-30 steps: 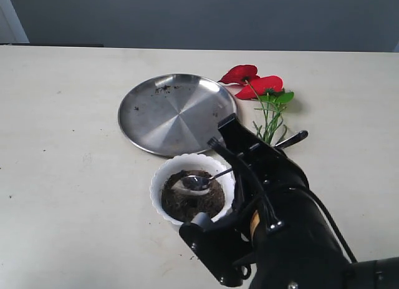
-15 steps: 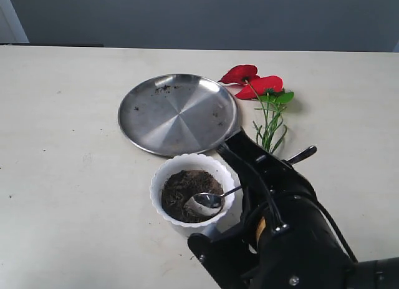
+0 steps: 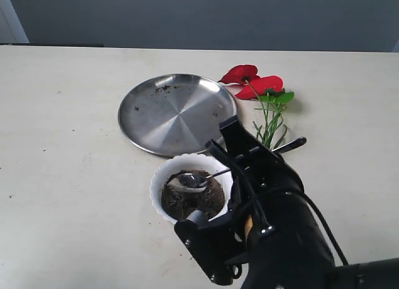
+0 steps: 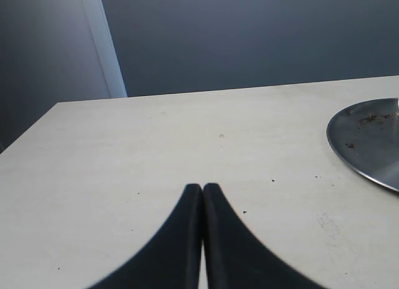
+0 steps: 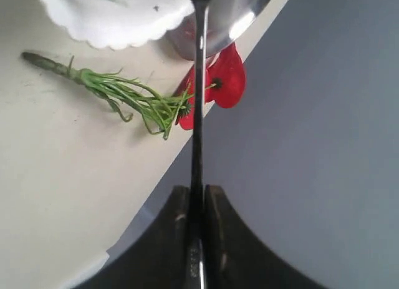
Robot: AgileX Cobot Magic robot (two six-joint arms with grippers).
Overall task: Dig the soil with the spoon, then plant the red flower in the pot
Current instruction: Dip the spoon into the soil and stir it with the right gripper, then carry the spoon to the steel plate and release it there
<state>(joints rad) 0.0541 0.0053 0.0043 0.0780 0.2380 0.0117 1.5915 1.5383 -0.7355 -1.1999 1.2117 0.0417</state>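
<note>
The white scalloped pot (image 3: 158, 184) stands in front of the steel plate, filled with dark soil (image 3: 187, 203). My right gripper (image 5: 197, 190) is shut on the thin handle of the silver spoon (image 5: 198, 102). The spoon's bowl (image 3: 191, 181) lies on the far left part of the soil, and its handle runs back under my right arm (image 3: 274, 201). The red flower (image 3: 252, 82) lies flat on the table behind the pot, its green stems (image 3: 269, 123) pointing toward my arm. My left gripper (image 4: 203, 188) hangs shut and empty over bare table.
A round steel plate (image 3: 174, 111) with soil crumbs sits just behind the pot and beside the flower. Its edge also shows in the left wrist view (image 4: 368, 139). My right arm hides the table to the right of the pot.
The spoon's bowl swept from the far side of the soil to the pot's near rim, then came back to the far left. The left gripper shows only now.
</note>
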